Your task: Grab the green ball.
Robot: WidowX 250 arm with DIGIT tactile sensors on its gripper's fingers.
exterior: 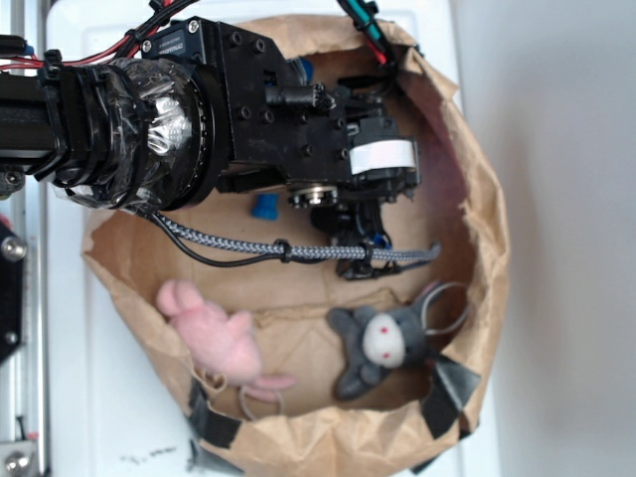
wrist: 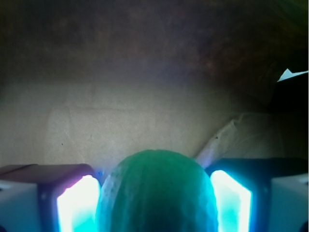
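Brown paper bag [exterior: 477, 189], rim rolled down, on white surface [exterior: 70, 378] | black robot arm [exterior: 248, 109] reaching inside | tool [wrist: 155, 193]: fingers [wrist: 77, 203] pressed against both sides of green ball [wrist: 157, 193], gripping it | pink plush toy [exterior: 214, 338], bag floor | grey plush toy [exterior: 383, 343] beside it | blue bowling pin [exterior: 264, 207], mostly hidden under arm

No readable text anywhere; white label [exterior: 381, 155] on arm blank, marks elsewhere illegible.

green ball [wrist: 157, 193], pink plush [exterior: 214, 338], grey plush [exterior: 383, 343]
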